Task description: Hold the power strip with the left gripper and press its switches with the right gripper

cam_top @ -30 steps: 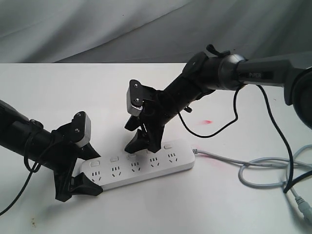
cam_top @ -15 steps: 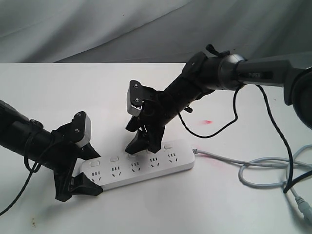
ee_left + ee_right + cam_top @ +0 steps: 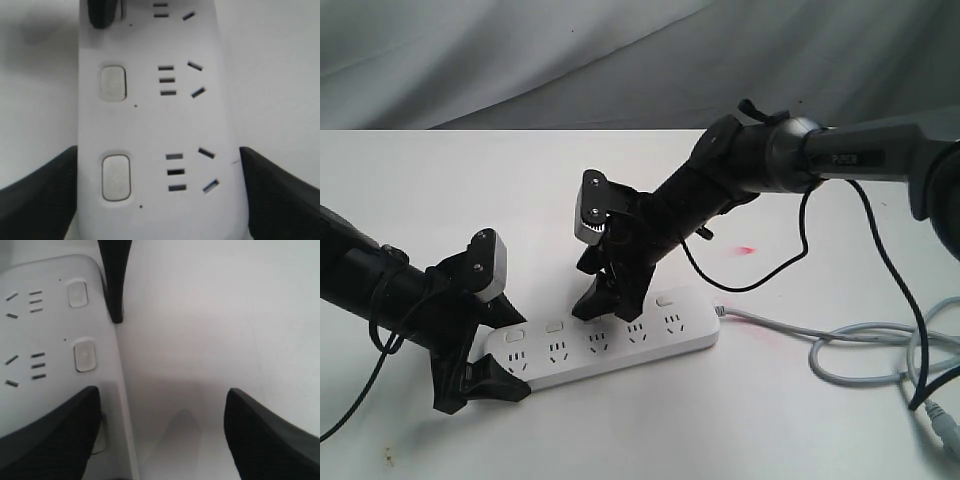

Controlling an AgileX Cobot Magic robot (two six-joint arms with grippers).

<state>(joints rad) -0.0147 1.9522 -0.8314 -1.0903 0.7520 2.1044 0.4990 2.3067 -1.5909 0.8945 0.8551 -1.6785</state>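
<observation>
Your left gripper [image 3: 483,352] clamps across the left end of the one power strip [image 3: 620,348], which lies flat on the table [image 3: 520,200]. It carries five switches [image 3: 667,299] and five sockets [image 3: 671,323]. Your right gripper [image 3: 592,283] stands wide open, one fingertip [image 3: 590,303] on the third switch.

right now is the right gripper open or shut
Open. The right gripper has its fingers spread wide, one over the strip, the other over the table.
</observation>
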